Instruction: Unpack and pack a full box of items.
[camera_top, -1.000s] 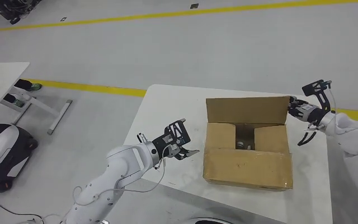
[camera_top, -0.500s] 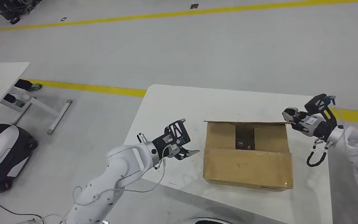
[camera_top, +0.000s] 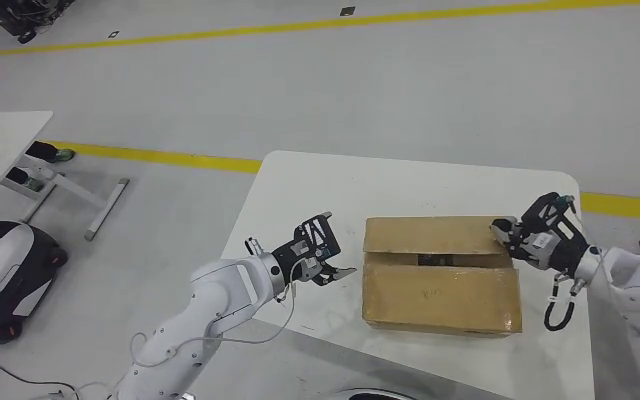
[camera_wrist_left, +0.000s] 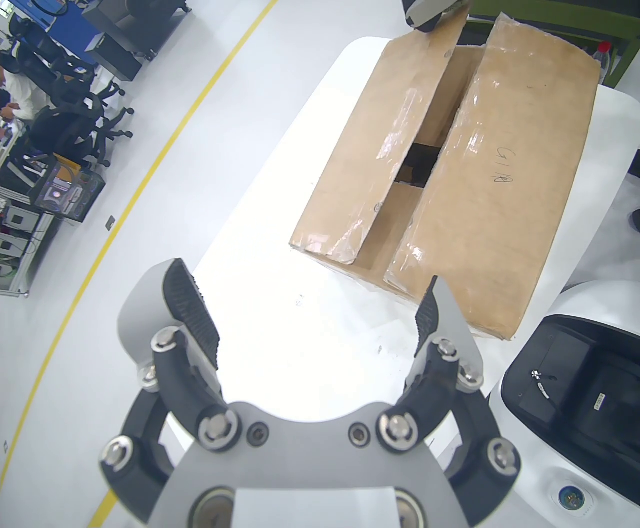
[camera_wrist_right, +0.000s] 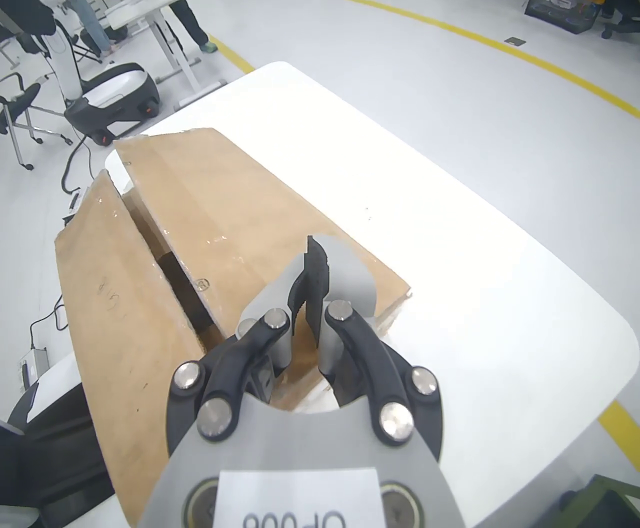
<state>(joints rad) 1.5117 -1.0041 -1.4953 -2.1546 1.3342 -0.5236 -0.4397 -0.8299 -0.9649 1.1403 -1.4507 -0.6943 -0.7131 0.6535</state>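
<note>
A brown cardboard box (camera_top: 440, 295) stands on the white table (camera_top: 310, 180). Its near flap (camera_wrist_left: 500, 165) lies flat. Its far flap (camera_top: 430, 235) is almost down, and a narrow dark gap (camera_wrist_left: 417, 162) between the two hides the contents. My right gripper (camera_top: 500, 232) is shut and sits on the right end of the far flap (camera_wrist_right: 235, 220), with nothing between its fingertips (camera_wrist_right: 312, 280). My left gripper (camera_top: 338, 243) is open and empty. It hangs over the table just left of the box (camera_wrist_left: 490, 190), with bare tabletop between its fingers (camera_wrist_left: 305, 280).
The table's rounded edge runs close behind my left arm. Bare tabletop lies behind the box and to its left. On the floor to the left are another table (camera_top: 20, 130) and a wheeled white machine (camera_top: 25, 275). A yellow line (camera_top: 150, 155) crosses the floor.
The far flap stood upright and has swung down over the box. My right gripper came down and inward with it. The left arm has not moved.
</note>
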